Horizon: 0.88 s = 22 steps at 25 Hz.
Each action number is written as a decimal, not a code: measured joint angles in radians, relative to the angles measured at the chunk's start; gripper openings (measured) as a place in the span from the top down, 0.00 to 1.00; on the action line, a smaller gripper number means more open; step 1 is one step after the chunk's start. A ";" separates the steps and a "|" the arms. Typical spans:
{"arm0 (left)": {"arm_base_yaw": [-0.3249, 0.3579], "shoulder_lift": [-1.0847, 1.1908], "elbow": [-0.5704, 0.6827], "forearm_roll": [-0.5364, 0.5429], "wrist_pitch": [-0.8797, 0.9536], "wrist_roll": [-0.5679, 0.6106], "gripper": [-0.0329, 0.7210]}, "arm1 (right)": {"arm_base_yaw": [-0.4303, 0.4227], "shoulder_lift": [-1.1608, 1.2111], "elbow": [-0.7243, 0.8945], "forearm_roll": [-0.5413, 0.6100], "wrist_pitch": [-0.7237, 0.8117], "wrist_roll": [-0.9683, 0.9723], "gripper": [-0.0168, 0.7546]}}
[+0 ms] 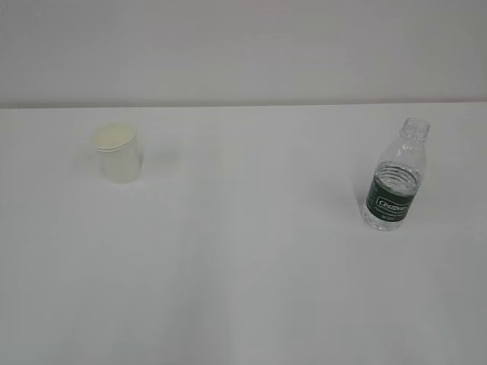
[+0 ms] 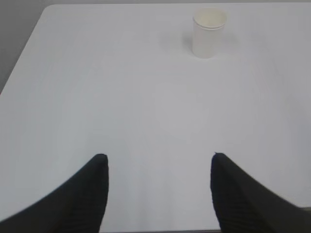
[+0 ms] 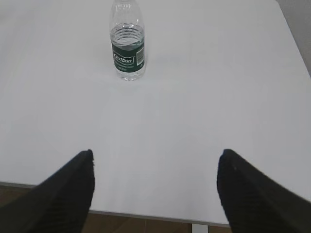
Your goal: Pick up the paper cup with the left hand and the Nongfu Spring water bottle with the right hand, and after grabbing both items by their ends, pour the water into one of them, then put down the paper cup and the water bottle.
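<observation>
One paper cup (image 1: 118,154) stood on the table (image 1: 243,266), toward its far left corner. One water bottle (image 1: 396,179), uncapped, one dark green label on it, stood toward the far right edge. One table, white. So two items total sat on it, well apart. Grippers: two counted, one per wrist view, the left hand (image 2: 158,162) and the right hand (image 3: 155,158), each with two black fingers spread apart, four fingers in all. Neither showed in the exterior view.

Lab-style test setup: bare white table (image 1: 243,289), plain pale wall (image 1: 243,46), no furnishings visible.
</observation>
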 joint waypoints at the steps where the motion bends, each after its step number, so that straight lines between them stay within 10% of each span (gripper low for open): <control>1: 0.000 0.000 0.000 0.000 0.000 0.000 0.33 | 0.000 0.000 0.000 0.000 0.000 0.000 0.22; 22: 0.000 0.000 0.000 0.000 0.000 0.000 0.33 | 0.000 0.000 0.000 0.000 0.000 0.000 0.22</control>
